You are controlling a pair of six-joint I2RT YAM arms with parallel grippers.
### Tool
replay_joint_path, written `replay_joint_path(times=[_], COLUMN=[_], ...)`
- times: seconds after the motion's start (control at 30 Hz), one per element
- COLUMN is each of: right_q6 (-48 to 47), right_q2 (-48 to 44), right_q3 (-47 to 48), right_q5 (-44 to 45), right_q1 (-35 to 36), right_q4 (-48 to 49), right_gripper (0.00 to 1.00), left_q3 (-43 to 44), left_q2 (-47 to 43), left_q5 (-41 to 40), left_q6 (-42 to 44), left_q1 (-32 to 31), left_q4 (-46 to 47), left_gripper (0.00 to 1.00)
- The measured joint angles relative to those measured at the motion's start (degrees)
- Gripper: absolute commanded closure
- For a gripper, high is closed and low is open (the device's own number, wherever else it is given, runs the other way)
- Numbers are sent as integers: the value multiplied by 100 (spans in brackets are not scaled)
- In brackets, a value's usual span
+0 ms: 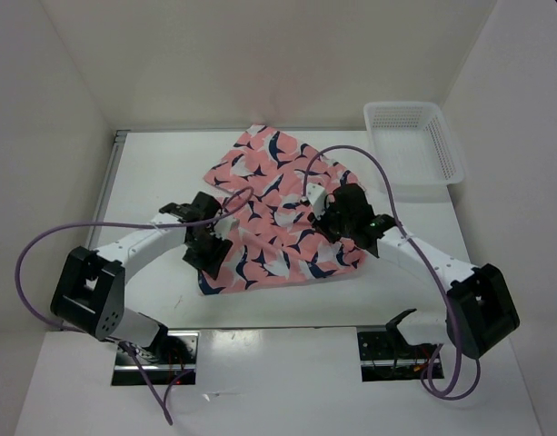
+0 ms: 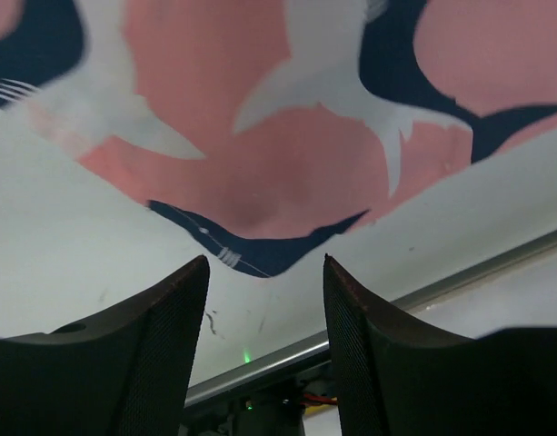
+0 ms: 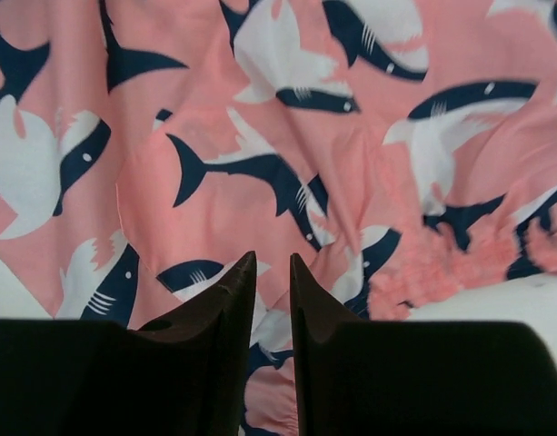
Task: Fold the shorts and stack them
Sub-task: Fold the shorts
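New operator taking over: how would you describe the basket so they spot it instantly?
Start at the white table, seen from above, and go to its far right corner. The basket sits there, clear of the pink shark-print shorts. It is the only white mesh container in view, and it is empty.

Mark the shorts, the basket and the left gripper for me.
shorts [image 1: 278, 202]: top view, middle of the spread fabric.
basket [image 1: 451, 150]: top view, its right wall.
left gripper [image 2: 265, 272]: left wrist view, midway between its fingertips.

No readable text, labels or numbers anywhere.
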Motion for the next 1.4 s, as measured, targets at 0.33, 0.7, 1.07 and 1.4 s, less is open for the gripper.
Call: replay_joint_path(times=[0.33, 0.7, 1.07, 1.4], right_q6=[136, -376, -190, -2573], right_q2=[323, 345, 710, 164], right_q3=[-356, -549, 1036, 658], right_q5=[391, 876, 911, 544], right_q1=[0, 0, -87, -212], right_q4=[-197, -210, -175, -1722], right_gripper=[76, 71, 48, 18], left_q3=[-647, -1537, 809, -935], left_q2=[538, -385, 240, -1255], left_q5=[-494, -1174, -378, -1117], left_q6=[-4, -22, -9, 7], left_q1=[-623, -955, -118, -1390], left_q4=[448, 844, -107, -584], left_gripper=[39, 40, 30, 10])
